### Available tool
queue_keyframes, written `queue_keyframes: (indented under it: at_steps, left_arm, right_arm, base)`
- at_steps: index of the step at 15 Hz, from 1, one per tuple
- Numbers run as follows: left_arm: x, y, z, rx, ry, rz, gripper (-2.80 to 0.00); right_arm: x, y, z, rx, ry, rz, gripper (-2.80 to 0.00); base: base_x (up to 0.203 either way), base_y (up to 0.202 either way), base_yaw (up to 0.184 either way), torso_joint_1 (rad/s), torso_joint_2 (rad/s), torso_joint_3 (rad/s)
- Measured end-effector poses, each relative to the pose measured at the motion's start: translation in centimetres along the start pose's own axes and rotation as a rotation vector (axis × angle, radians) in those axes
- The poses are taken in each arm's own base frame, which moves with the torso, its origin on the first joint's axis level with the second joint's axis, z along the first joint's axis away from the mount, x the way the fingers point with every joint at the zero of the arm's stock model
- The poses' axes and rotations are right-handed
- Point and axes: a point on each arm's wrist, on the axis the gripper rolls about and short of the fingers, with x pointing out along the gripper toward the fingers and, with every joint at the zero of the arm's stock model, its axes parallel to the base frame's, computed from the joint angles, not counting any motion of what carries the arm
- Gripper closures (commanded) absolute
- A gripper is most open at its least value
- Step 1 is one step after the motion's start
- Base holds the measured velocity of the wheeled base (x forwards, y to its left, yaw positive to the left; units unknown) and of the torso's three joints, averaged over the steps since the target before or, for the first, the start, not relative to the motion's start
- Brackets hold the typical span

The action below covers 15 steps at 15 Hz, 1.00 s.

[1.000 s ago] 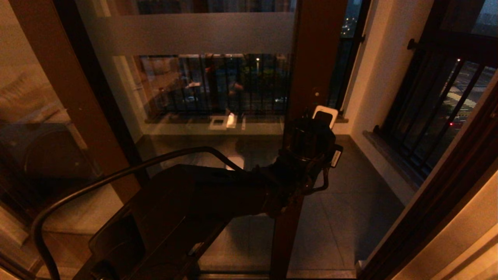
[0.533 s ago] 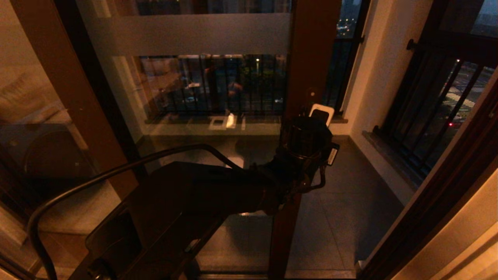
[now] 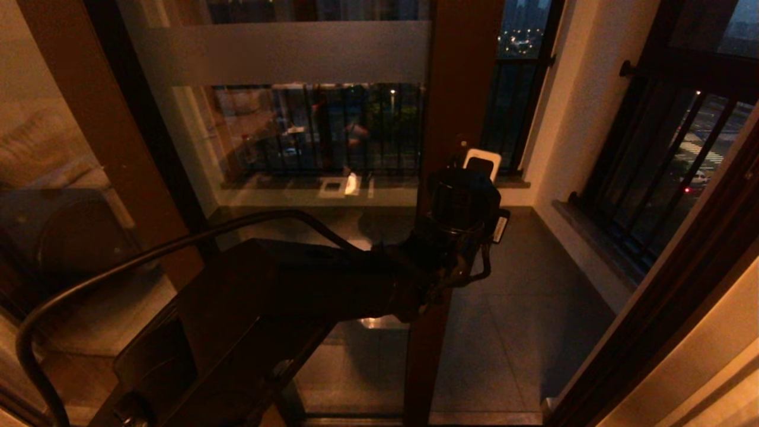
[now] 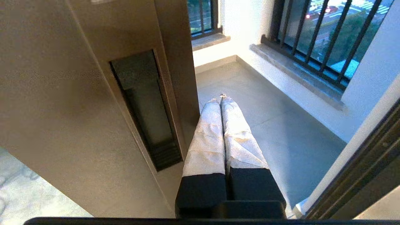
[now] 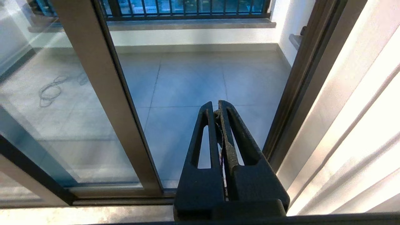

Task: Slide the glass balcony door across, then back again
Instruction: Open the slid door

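**Closed left claw at the edge of the sliding door**

The left claw (image 4: 221, 100) has its two pale-wrapped fingers (image 4: 208, 134) pressed together with nothing between them. In the left wrist view they lie just beside the free edge of the glass balcony door (image 4: 93, 103), close to the long dark recessed handle (image 4: 145, 109) set into the door's frame; whether the fingers actually touch the frame cannot be told. The head view hides the fingertips: there only the dark wrist and the left arm (image 3: 332, 284) show, crossing in front of the door's upright frame member (image 3: 459, 77) and covering its middle stretch.

The right claw (image 5: 217, 107) is also shut, its black slotted fingers together, hanging parked in front of the doorway; it appears only in its own wrist view.

The door stands partly across the opening. Its frosted band (image 3: 284, 53) runs across the glass to the left of the frame member. To the right of the door the doorway is open onto the grey tiled balcony floor (image 3: 533, 308). Beyond the door are a white wall (image 3: 569, 118) and black window bars (image 3: 658, 160). The right wrist view shows a loose cable (image 5: 51, 89) lying on the floor behind the glass, and a pale curtain (image 5: 359, 125) beside the dark door jamb (image 5: 300, 93).
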Motion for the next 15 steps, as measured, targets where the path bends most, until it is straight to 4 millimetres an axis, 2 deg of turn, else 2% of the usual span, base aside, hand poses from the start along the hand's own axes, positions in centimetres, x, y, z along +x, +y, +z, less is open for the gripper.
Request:
queue_keyframes:
  at_steps: [15]
  left_arm:
    - [-2.2, 4.5, 1.3, 0.046, -0.058, 0.080, 0.00]
  right_arm:
    - [0.0, 0.0, 0.0, 0.000, 0.000, 0.000, 0.00]
  base:
    - [0.000, 0.000, 0.000, 0.000, 0.00, 0.000]
